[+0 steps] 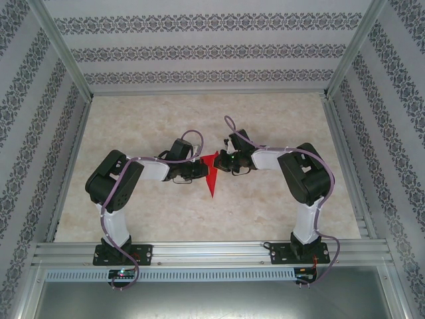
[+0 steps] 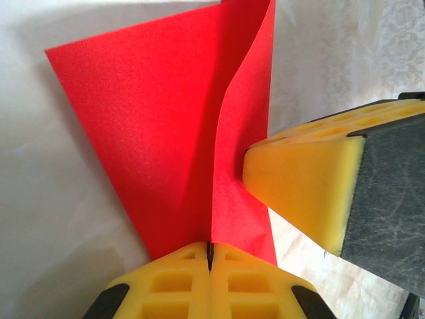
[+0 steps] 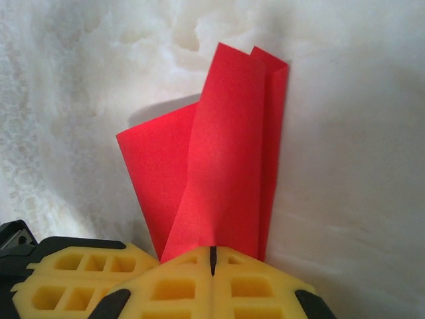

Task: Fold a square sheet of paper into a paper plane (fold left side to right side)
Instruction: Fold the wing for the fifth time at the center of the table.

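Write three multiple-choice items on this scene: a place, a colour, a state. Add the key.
1. Where is the red paper? A. Between the left gripper and right gripper B. At a far table corner C. On the near rail
2. What colour are the gripper pads? A. Blue B. Yellow C. Green
3. The left gripper is: A. Wide open B. Holding a cup C. Shut on the paper
Key: A, the top view shows it between them; B, both wrist views show yellow; C, its pads meet on the paper's edge.

Overhead, two wrist close-ups, shared paper (image 1: pixel 211 176)
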